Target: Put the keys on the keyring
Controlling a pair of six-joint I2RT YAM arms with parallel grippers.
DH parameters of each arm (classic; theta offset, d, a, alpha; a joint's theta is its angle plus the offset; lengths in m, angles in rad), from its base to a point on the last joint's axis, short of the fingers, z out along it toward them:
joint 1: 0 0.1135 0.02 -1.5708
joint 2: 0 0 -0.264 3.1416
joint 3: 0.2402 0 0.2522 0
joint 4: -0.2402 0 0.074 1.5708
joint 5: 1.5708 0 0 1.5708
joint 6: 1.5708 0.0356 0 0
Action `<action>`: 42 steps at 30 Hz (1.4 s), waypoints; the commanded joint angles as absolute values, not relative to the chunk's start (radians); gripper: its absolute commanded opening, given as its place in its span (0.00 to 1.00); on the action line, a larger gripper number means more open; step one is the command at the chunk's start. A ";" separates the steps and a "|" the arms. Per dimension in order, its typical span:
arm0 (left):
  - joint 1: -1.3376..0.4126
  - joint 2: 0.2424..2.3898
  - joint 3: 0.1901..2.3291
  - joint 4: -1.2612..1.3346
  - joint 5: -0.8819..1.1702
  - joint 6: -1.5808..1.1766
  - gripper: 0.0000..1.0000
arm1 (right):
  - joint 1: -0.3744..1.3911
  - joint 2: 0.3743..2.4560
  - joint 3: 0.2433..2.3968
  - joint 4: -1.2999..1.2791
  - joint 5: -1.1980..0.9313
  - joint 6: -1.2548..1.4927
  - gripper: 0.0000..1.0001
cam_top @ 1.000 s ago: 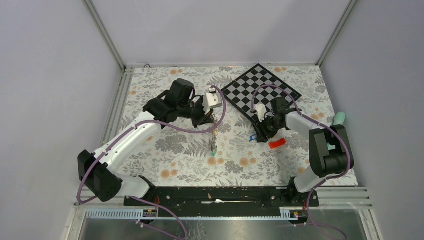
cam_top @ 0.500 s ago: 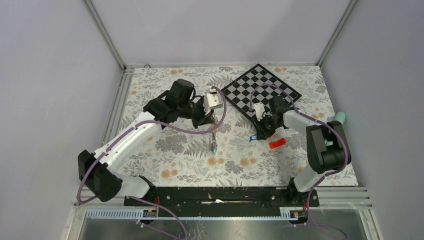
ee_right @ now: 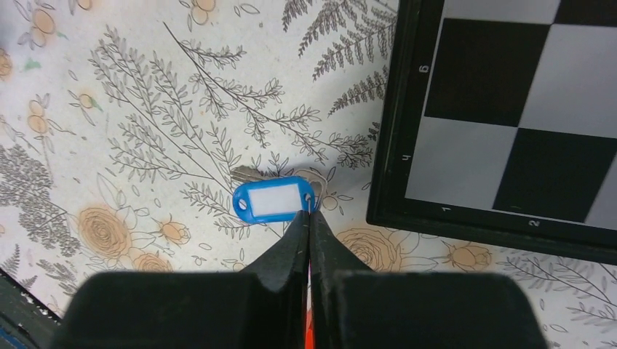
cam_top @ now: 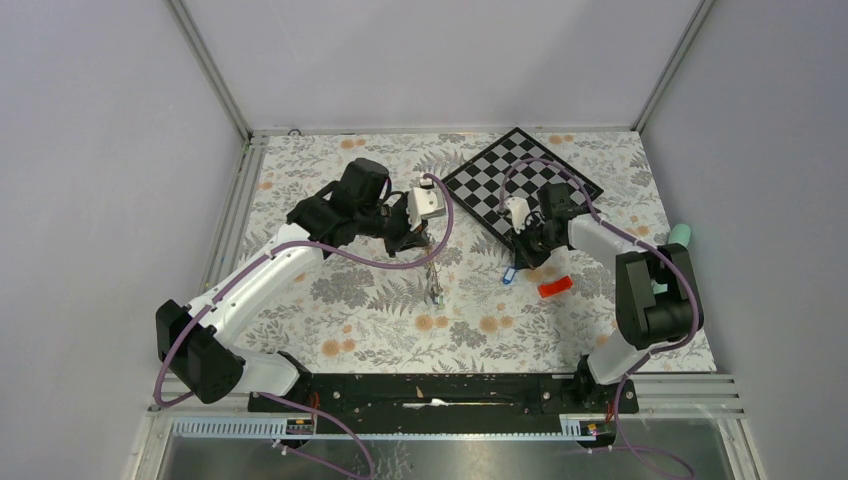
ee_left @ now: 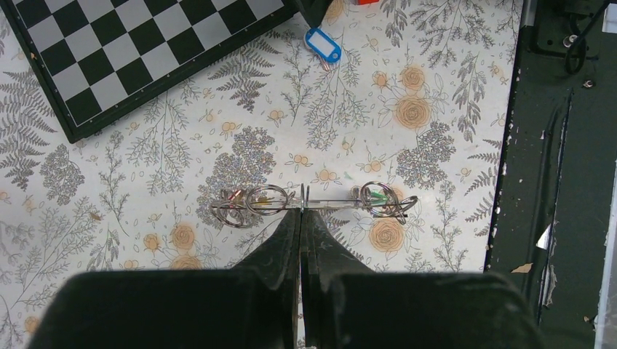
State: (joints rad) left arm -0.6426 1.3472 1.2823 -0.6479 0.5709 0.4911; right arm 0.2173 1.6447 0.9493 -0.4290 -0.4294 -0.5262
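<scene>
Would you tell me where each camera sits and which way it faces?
Top external: above and behind the bases, looking down at the table; both arms, left gripper and right gripper show.
Left wrist: on the left arm, looking down past its shut fingers gripping the keyring.
Right wrist: on the right arm, looking down past its shut fingers at the blue-tagged key.
Shared: all three show the blue-tagged key and chequered board.

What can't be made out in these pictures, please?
Right wrist: whether the right fingers grip the blue key; their tips hide its ring end.
Left wrist: the full shape of the keyring, edge-on in the left fingers.
Top: that shape, too small.
</scene>
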 commanded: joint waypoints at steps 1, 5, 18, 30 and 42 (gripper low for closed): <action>-0.647 1.318 1.289 -0.583 0.568 0.514 0.00 | 0.230 1.572 1.014 -0.483 -0.452 -0.531 0.00; -0.647 1.318 1.289 -0.583 0.559 0.523 0.00 | 0.263 1.535 1.005 -0.488 -0.412 -0.567 0.00; -0.647 1.331 1.264 -0.541 0.562 0.518 0.00 | 0.338 1.366 0.959 -0.464 -0.493 -0.634 0.00; -0.647 1.366 1.288 -0.492 0.634 0.523 0.00 | 0.337 1.165 0.952 -0.411 -0.805 -0.647 0.00; -0.678 1.404 1.328 -0.498 0.720 0.539 0.00 | 0.337 1.183 1.056 -0.322 -1.070 -0.468 0.00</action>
